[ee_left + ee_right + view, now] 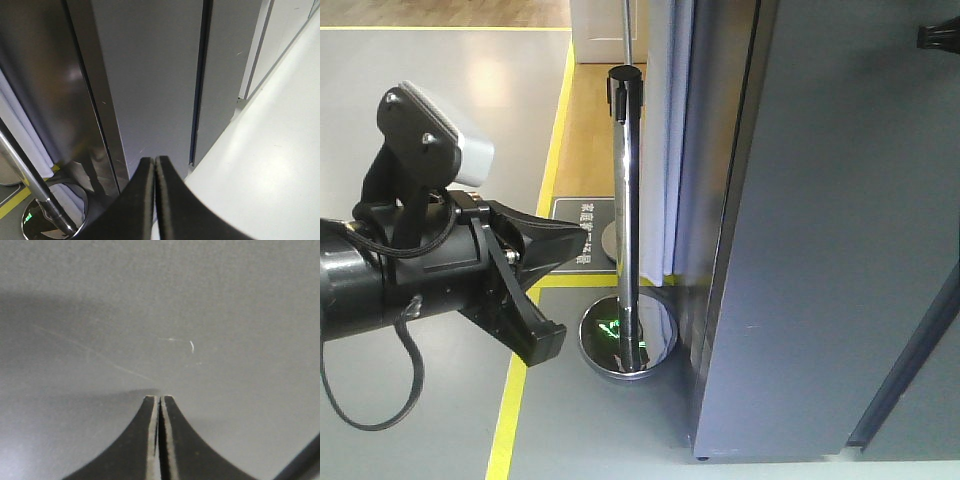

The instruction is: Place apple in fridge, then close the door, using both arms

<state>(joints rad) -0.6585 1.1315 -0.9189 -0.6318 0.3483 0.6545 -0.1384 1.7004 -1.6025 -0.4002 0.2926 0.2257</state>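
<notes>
Pressing its fingertips against a plain grey panel, right gripper has jaws pressed together, nothing between them. Left gripper also pinched closed and empty, hanging off the floor near the fridge, pointing at its dark grey face. Door looks closed. Apple not visible. Chrome stanchion post stands just beside the fridge's side.

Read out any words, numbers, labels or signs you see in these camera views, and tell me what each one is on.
Dark rectangular floor sign behind the chrome stanchion post: pale characters, running down in a column and too small to read.
Round chrome stanchion base: a green glowing mark, only a reflection, not legible as text.
Dark grey fridge: no lettering shows.
Both wrist views: no text.
</notes>
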